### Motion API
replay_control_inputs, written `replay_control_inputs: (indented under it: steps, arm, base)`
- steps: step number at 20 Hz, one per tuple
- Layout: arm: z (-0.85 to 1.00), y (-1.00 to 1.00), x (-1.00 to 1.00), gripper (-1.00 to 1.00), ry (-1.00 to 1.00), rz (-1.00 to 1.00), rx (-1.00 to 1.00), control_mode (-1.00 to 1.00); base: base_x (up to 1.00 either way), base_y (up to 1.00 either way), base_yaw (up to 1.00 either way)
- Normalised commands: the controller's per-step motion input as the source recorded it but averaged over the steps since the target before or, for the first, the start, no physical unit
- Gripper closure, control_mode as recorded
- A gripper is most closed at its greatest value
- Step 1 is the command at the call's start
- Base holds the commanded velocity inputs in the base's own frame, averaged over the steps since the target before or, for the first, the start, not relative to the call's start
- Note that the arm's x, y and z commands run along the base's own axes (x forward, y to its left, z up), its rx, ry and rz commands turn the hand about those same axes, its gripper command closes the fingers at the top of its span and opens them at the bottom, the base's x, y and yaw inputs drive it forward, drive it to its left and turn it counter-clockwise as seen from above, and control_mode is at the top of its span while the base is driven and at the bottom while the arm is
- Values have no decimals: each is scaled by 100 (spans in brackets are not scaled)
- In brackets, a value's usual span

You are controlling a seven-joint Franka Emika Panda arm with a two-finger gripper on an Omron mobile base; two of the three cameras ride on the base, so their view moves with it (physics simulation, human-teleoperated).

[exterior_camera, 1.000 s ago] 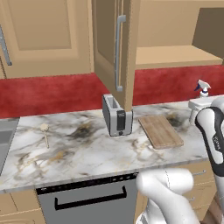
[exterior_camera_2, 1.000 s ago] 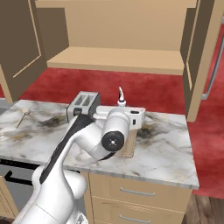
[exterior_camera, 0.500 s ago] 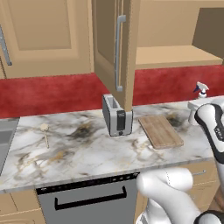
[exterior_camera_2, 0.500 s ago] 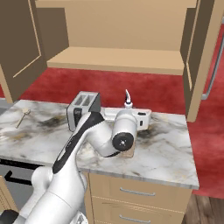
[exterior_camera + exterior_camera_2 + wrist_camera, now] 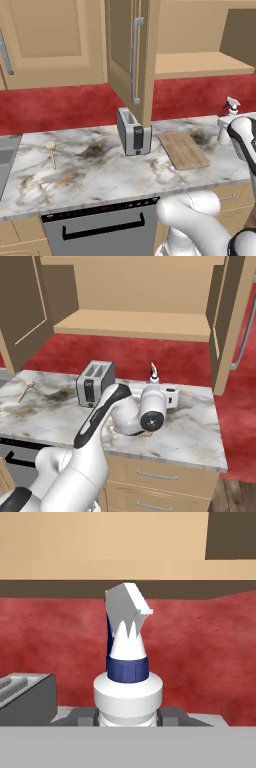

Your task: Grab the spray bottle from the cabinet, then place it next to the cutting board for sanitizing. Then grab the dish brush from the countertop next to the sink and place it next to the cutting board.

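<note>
Nearby, toaster (image 5: pixel 134 131) beside cutting board (image 5: pixel 183 150).

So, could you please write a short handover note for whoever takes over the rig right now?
Gripper: shut on the spray bottle, held upright just right of the cutting board.
Dish brush: lying on the countertop near the sink, left of the toaster.
Done: bottle is out of the open cabinet.
Left: release the bottle beside the board, then fetch the brush and place it there too.

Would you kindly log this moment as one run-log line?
phase: carrying | end effector: shut on spray bottle | bottle: upright, over countertop right of cutting board | dish brush: untouched
</note>
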Motion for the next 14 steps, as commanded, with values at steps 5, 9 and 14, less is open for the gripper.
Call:
replay_control_inputs:
  steps: [5,9,14]
  arm:
    - [-28,-17,9,100,0,2,0,-100]
    - [-19,-20,3,100,0,1,0,-100]
    - [-22,-17,6,100,0,2,0,-100]
  base:
    - [0,0,0]
    - [0,0,0]
    - [0,0,0]
